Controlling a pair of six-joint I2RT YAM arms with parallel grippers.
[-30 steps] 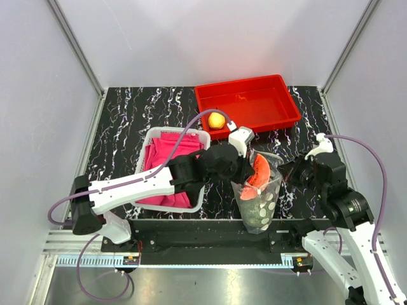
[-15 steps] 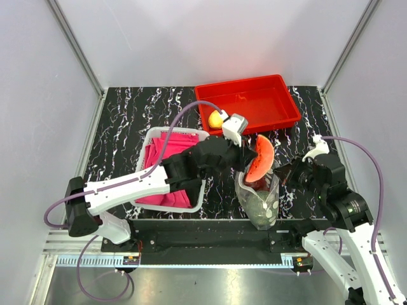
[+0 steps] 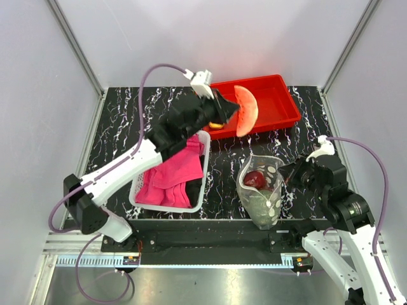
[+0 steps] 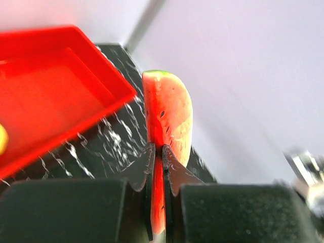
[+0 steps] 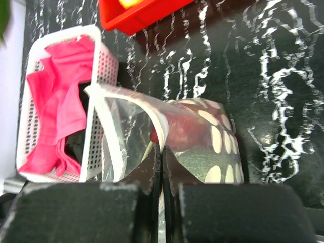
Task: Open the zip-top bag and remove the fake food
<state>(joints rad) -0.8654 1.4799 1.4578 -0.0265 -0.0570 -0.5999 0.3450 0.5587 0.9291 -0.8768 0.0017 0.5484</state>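
Observation:
The clear dotted zip-top bag (image 3: 262, 190) stands open near the table's front edge; it also shows in the right wrist view (image 5: 202, 136). A dark red round fruit (image 3: 255, 178) and a green melon (image 3: 259, 202) lie inside it. My right gripper (image 3: 287, 176) is shut on the bag's rim (image 5: 161, 132). My left gripper (image 3: 230, 113) is shut on the red watermelon slice (image 3: 245, 109) and holds it in the air over the red tray (image 3: 270, 101); the slice shows in the middle of the left wrist view (image 4: 169, 116). A yellow lemon (image 3: 216, 125) lies in the tray, mostly hidden by the left arm.
A white basket (image 3: 140, 187) of pink cloth (image 3: 168, 175) stands left of the bag and shows in the right wrist view (image 5: 98, 66). The red tray sits at the back right, also in the left wrist view (image 4: 50, 86). Grey enclosure walls surround the black marbled table (image 3: 127, 114).
My left gripper lifted the watermelon slice out of the bag and carried it back and left over the red tray. The right gripper kept hold of the bag's rim.

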